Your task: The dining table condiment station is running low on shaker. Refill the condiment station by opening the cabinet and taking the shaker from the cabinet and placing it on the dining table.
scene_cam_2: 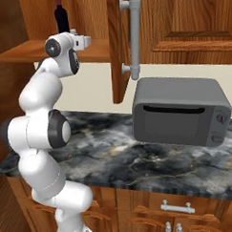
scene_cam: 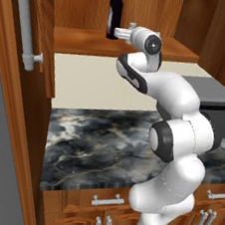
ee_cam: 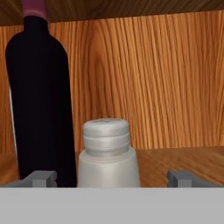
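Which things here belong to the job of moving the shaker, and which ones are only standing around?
Belong to the job:
- shaker, on the cabinet shelf between the open pincer tips
- cabinet, its door swung open

Only standing around:
- wine bottle, beside the shaker on the shelf
- microwave, on the counter
- counter of marbled stone
- base drawers below

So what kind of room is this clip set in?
A rendered home kitchen, most likely: a grey microwave sits on a dark marbled counter, and an open wooden wall cabinet holds a wine bottle and a small shaker.
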Motion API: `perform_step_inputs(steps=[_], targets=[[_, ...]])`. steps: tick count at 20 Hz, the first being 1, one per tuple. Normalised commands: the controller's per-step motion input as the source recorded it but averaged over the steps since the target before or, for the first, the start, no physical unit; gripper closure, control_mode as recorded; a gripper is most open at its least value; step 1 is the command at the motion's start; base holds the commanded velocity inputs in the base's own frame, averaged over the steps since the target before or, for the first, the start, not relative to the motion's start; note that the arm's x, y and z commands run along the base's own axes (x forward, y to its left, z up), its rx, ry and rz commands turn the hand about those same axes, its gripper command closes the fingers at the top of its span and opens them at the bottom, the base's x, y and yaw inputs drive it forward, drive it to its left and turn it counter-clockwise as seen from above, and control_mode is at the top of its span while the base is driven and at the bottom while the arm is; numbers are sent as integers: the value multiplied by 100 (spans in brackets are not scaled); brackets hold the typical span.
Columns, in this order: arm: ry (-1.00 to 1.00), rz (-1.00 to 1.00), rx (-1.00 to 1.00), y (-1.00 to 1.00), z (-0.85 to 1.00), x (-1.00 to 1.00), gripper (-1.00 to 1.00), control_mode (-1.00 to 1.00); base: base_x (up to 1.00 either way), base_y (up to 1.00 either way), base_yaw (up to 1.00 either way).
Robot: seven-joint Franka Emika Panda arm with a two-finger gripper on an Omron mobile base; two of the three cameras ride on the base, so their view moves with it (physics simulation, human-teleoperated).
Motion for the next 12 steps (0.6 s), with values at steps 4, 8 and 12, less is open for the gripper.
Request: perform_step_inputs(steps=[4,8,12], targets=[[0,0,0,0,-3,9,-100,-100,0,0,0],[2,0,0,0,-4,11,100,-100,0,0,0],[1,0,0,0,-3,14,100,-100,0,0,0]])
